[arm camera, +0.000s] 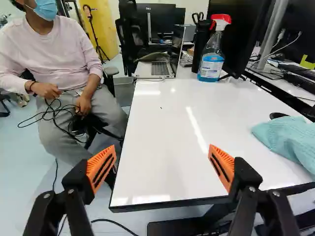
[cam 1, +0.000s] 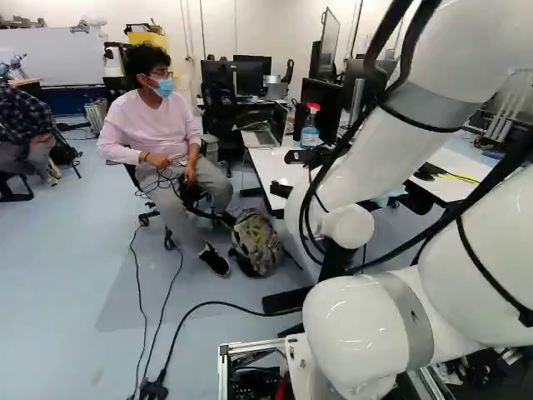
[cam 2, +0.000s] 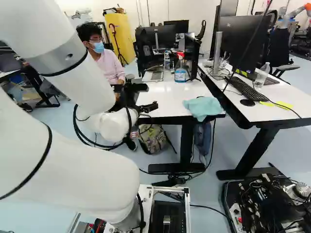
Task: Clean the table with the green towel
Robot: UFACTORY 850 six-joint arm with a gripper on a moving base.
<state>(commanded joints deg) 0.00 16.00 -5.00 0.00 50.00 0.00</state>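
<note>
By the white table (arm camera: 167, 128), my gripper (cam 2: 152, 96) hangs with jaws wide apart.
The green towel (cam 2: 203, 107) lies crumpled at the table's edge; a spray bottle (arm camera: 213, 46) farther back wears a blue-and-white label (arm camera: 211, 66).

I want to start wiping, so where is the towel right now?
In the right base view, the towel lies right of the middle, draped over the near edge of the white table, nearer than the spray bottle.

The glossy white arm (cam 2: 73, 162) has grey bands (cam 1: 425, 104) and black cables (cam 1: 413, 37).
</note>
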